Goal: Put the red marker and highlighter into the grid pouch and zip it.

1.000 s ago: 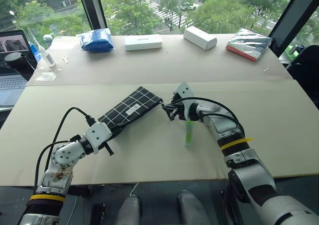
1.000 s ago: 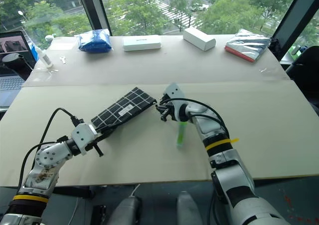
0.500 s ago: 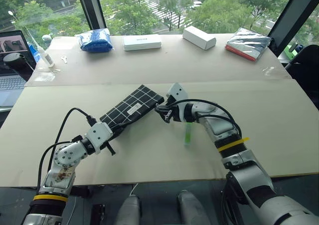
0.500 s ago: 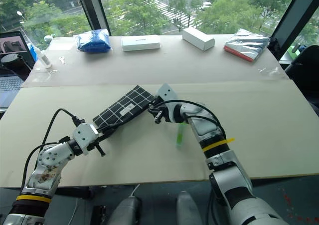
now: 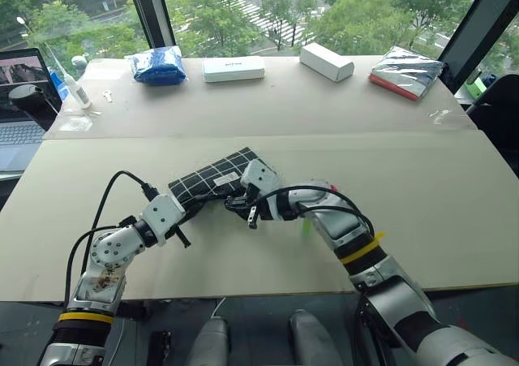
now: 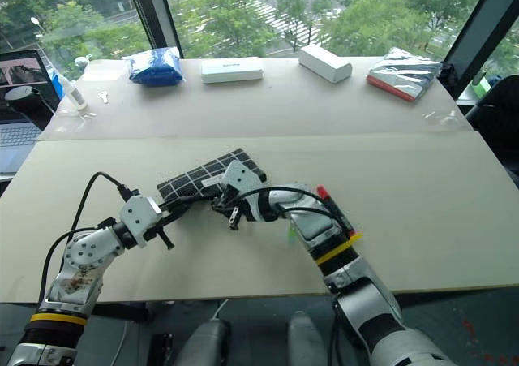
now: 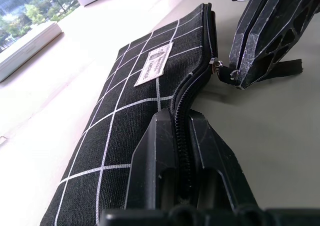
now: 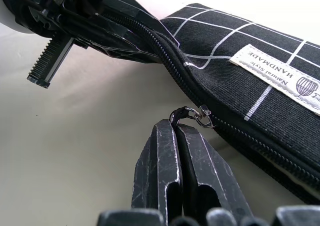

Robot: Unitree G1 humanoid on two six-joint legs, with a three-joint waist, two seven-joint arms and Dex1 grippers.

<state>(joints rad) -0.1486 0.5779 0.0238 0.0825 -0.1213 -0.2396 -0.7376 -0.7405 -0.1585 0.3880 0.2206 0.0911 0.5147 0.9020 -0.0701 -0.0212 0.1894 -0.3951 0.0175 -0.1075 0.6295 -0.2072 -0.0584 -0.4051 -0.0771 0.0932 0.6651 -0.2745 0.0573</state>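
Note:
The grid pouch [image 5: 212,178] is held up at a tilt, black with white lines and a white label. My left gripper [image 5: 188,207] is shut on its near end at the zipper edge [image 7: 181,117]. My right gripper [image 8: 174,128] is shut on the zipper's black pull cord [image 8: 180,117], at the pouch's long edge a short way from the left gripper. The highlighter [image 6: 292,232] lies on the table mostly hidden behind my right forearm. A small red tip [image 6: 322,192] shows at that forearm; I cannot tell whether it is the red marker.
Along the far side of the table lie a blue bag [image 5: 156,64], two white boxes [image 5: 233,68] [image 5: 326,61] and a striped packet [image 5: 404,71]. A laptop [image 5: 20,98] and a small bottle [image 5: 75,90] stand at the far left.
My right gripper has moved left along the pouch's edge toward the left gripper, taking the zipper pull with it. The pouch's far end has swung round with it. The left gripper has kept still.

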